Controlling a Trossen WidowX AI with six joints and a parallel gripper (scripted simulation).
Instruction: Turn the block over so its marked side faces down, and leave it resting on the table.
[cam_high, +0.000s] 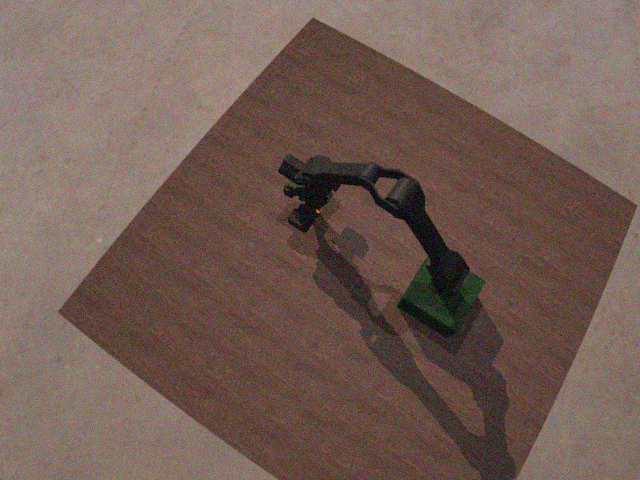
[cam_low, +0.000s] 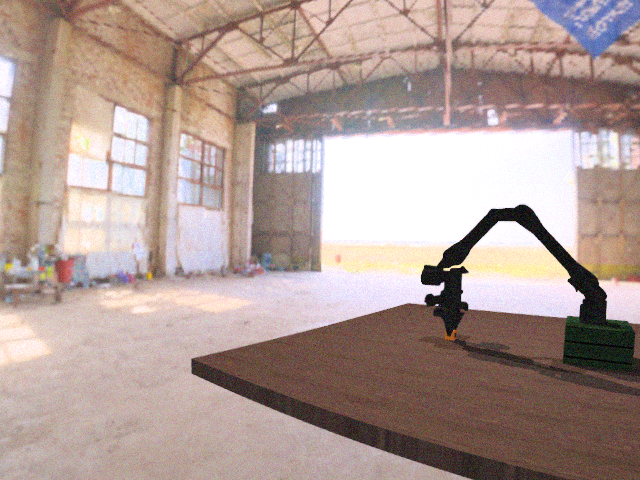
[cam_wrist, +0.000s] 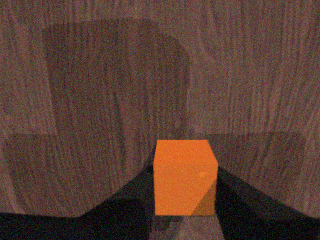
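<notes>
The orange block (cam_high: 318, 211) (cam_low: 448, 337) (cam_wrist: 184, 185) is between the fingers, low at the table (cam_high: 206, 310) (cam_low: 320, 382). In the wrist view its top and one side face show plain orange, with a shaded corner at the lower right; I see no marked side. My gripper (cam_low: 450, 334) (cam_wrist: 183, 172) points down and is shut on the block, one finger on its left side and one on its right. In the top view the gripper hides most of the block. Whether the block touches the table I cannot tell.
The arm's green base block (cam_high: 434, 307) (cam_low: 598, 345) stands on the table, to the right of the gripper in the top and exterior views. The arm arches from it to the gripper. Its dark shadows fall across the table.
</notes>
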